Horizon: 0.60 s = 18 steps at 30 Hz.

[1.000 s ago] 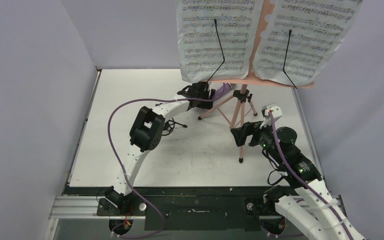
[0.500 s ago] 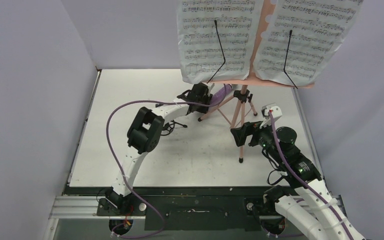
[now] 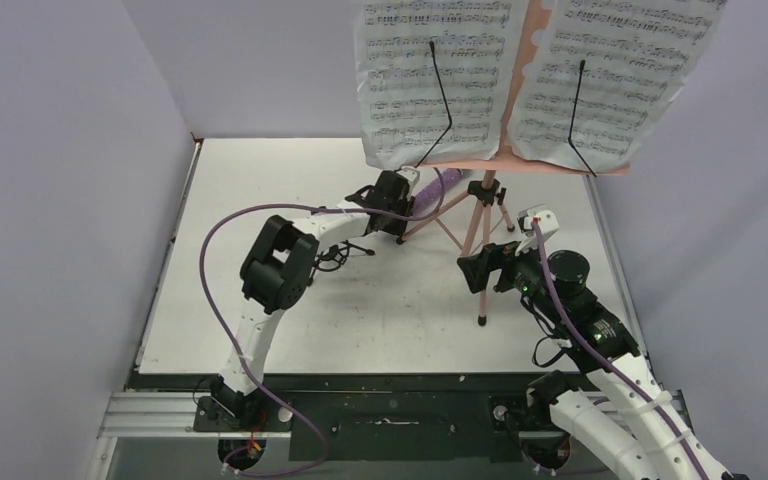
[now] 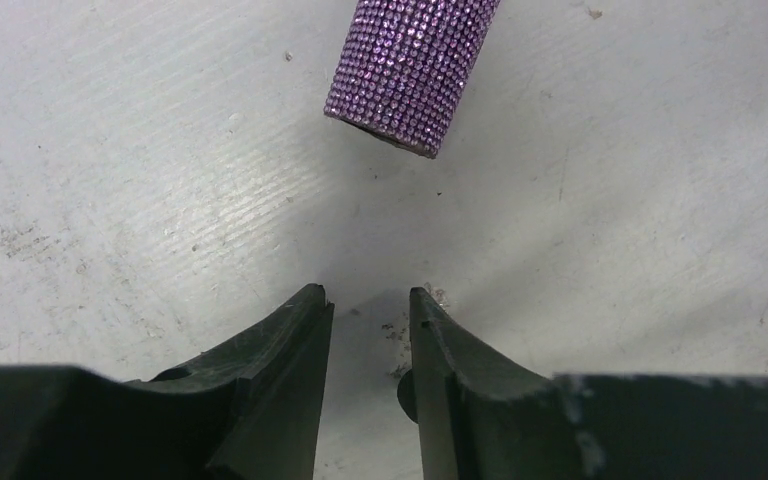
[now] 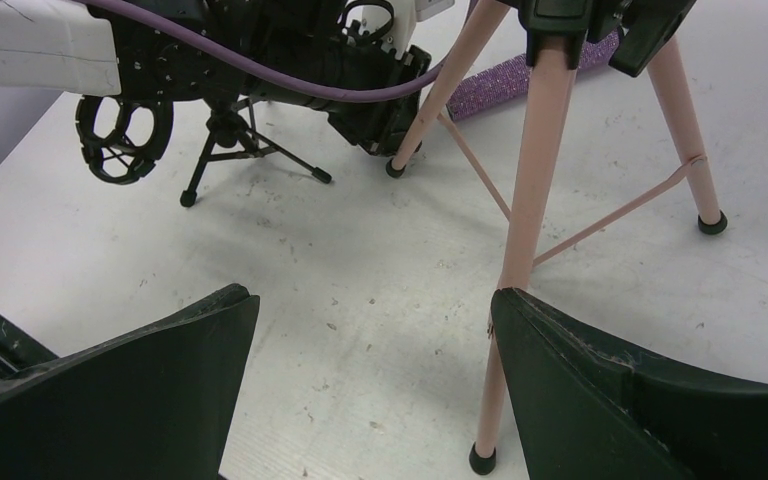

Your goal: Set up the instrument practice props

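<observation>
Left tool [image 4: 367, 295] hovers low over the tabletop [image 4: 140, 150], jaws narrowly parted and empty — the glittery purple microphone [image 4: 410, 70] lies just ahead, untouched. Right tool [image 5: 375, 300] gapes wide, gripping nothing, beside a leg of the pink music stand [image 5: 532, 180] — sheet-music pages [image 3: 430, 80] propped on top.

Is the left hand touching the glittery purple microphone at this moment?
Apart. In the left wrist view, bare white table shows between the glittery purple microphone and the left hand, whose fingertips stand narrowly parted.
</observation>
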Each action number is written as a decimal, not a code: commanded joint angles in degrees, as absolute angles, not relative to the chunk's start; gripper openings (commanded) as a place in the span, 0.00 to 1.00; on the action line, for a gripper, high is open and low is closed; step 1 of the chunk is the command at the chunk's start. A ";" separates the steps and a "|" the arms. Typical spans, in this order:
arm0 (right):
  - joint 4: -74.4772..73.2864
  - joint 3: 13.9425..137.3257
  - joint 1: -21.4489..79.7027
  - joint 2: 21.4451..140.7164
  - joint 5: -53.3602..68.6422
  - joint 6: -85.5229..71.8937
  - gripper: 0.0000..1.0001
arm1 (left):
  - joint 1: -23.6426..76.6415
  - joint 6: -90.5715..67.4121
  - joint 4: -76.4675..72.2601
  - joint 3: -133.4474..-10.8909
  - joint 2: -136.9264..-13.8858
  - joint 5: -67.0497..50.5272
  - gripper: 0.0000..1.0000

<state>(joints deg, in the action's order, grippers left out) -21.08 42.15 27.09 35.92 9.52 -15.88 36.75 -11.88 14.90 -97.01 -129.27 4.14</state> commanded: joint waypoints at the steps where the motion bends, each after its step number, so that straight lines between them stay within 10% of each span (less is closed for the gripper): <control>1: -17.96 42.18 27.29 36.05 10.03 -16.24 0.90 | 35.93 -11.77 14.39 -99.02 -125.18 3.00 0.40; 9: -17.49 41.73 27.29 36.10 9.49 -16.44 0.90 | 35.60 -7.14 15.32 -106.41 -128.41 -2.20 0.81; 18: -17.50 42.22 27.26 37.11 8.99 -15.59 0.90 | 35.68 -6.26 19.91 -121.41 -137.81 0.60 0.95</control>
